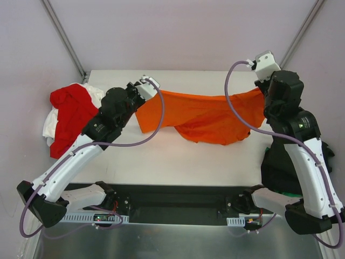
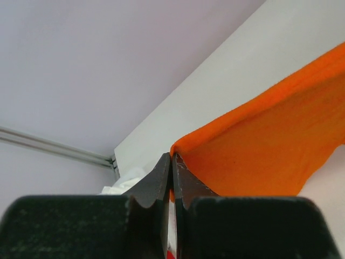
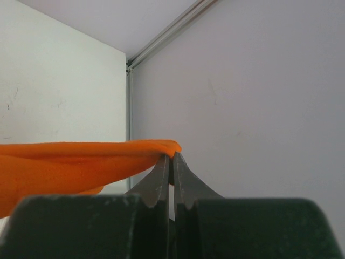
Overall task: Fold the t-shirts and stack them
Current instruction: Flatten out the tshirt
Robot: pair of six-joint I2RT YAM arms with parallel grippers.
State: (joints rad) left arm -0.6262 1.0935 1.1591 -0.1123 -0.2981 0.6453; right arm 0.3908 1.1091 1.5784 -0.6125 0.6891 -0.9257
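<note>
An orange t-shirt [image 1: 202, 116] hangs stretched between my two grippers above the white table [image 1: 161, 162], its lower part sagging onto the table. My left gripper [image 1: 144, 93] is shut on the shirt's left corner; in the left wrist view the gripper [image 2: 172, 157] pinches the orange t-shirt [image 2: 269, 145] at its tips. My right gripper [image 1: 261, 89] is shut on the right corner, and the right wrist view shows that gripper [image 3: 172, 156] clamping the orange t-shirt [image 3: 81, 159] edge. A crumpled red t-shirt [image 1: 70, 116] lies on a white t-shirt [image 1: 50, 125] at the table's left edge.
A black t-shirt [image 1: 280, 167] hangs off the table's right side, behind my right arm. Pale walls with metal rails [image 1: 64, 38] close in the back and sides. A black strip [image 1: 172, 202] runs along the near edge by the arm bases.
</note>
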